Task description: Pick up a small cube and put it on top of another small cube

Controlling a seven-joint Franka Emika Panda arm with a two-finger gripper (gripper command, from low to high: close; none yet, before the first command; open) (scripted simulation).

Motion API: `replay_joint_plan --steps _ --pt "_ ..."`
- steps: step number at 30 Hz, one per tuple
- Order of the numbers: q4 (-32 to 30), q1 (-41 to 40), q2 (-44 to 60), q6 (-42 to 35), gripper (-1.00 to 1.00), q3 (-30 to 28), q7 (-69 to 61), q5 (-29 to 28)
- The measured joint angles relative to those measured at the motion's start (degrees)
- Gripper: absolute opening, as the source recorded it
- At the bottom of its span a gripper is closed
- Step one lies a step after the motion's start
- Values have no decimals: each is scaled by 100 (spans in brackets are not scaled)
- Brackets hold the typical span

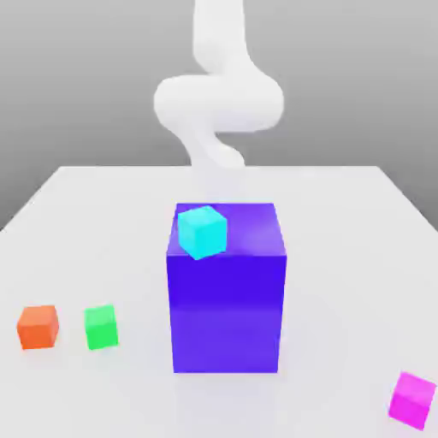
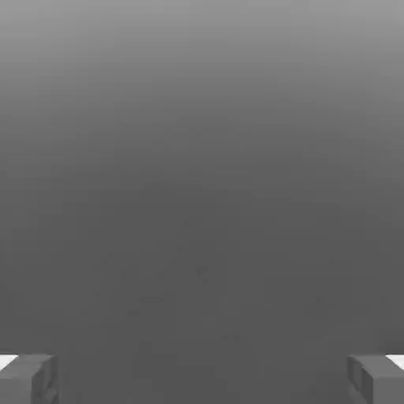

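Observation:
The small magenta-pink cube rests on the white table near the front corner on the exterior view's right. An orange cube and a green cube sit side by side at the front on the exterior view's left. A cyan cube lies on top of the large blue-purple block in the middle. The white arm rises behind that block, far from the cubes. In the hand view my gripper is open, its grey fingertips wide apart with nothing between them, facing a plain grey backdrop.
The tall blue-purple block stands in the table's centre, between the arm and the front cubes. Bare table surface lies between the green cube and the block, and between the block and the magenta-pink cube.

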Motion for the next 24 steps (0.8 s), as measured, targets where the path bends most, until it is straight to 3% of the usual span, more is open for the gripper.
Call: replay_joint_plan --steps 24 --pt "-11 1265 5024 1512 0 1042 -1440 -774"
